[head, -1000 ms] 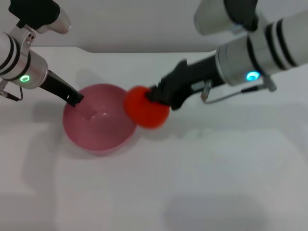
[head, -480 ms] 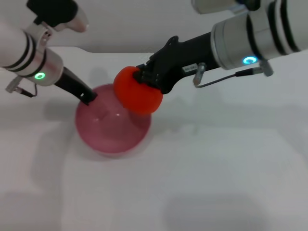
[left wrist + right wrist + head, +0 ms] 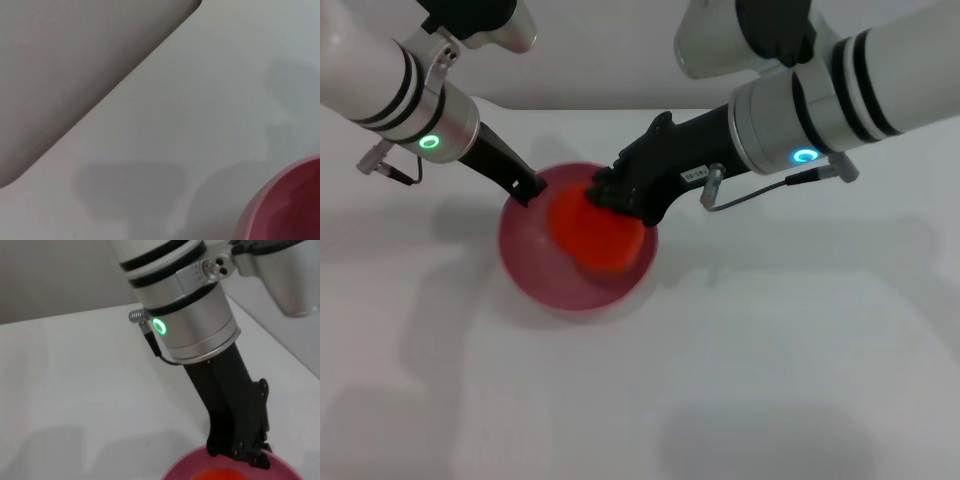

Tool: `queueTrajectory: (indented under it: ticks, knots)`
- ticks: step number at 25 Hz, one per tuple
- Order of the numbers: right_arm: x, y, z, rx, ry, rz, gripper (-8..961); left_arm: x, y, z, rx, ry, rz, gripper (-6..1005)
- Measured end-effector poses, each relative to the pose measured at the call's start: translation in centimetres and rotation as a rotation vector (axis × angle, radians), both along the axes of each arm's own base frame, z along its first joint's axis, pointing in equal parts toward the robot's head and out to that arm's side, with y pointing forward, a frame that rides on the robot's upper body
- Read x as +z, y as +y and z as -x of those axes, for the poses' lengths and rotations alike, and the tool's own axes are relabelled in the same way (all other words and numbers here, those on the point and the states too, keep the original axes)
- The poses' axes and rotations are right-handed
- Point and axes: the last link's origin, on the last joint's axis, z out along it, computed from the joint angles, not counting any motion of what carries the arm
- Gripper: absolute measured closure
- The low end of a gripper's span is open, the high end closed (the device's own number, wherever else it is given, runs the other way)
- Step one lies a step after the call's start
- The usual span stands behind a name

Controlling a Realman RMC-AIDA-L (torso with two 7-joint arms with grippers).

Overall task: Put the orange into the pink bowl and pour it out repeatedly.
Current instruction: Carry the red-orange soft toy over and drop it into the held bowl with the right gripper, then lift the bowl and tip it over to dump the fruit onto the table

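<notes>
The right gripper (image 3: pixel 605 195) has just let go of the small, lumpy-skinned, bright red-orange orange (image 3: pixel 592 232), the fruit just below its jaws inside the rim of the round, deep, glossy pink plastic bowl (image 3: pixel 535 278). The placing step looks nearly done: release has just been made, and pouring is left. The left gripper (image 3: pixel 528 190) is gripping the bowl's far rim, jaws narrow on the thin smooth wall, on the matte white table (image 3: pixel 770 350). The bowl's slick plastic may slide when tipped.
</notes>
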Motion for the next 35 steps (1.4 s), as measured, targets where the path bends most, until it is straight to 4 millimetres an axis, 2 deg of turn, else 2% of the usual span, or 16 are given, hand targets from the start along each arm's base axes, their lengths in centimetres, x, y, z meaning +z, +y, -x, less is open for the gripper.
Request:
queueTrajectory:
  ticks: [1,6,12,20,27,35]
  knots:
    - [-0.1,0.1,-0.1,-0.003,-0.003,0.003,899,0.0,0.0,-0.1,-0.003,0.001,0.002,957]
    - [-0.2,0.3,-0.2,-0.007,-0.003,-0.006,718,-0.3,0.0,-0.3,-0.013,0.010,0.010,957]
    - [0.1,0.7,-0.7,-0.024,0.022,-0.048,659,-0.3,0.0,-0.4,-0.015,0.008,0.011,957]
    - [1.5,2.1,-2.5,-0.082,0.091,-0.195,610,0.3,0.4,-1.9,-0.063,0.004,-0.009,958]
    - [4.1,3.7,-5.8,-0.202,0.209,-0.412,609,0.2,1.0,-3.5,-0.140,-0.011,-0.054,957]
    - [7.2,5.1,-11.8,-0.391,0.414,-0.688,609,-2.2,-0.2,-5.1,-0.406,-0.055,-0.201,958]
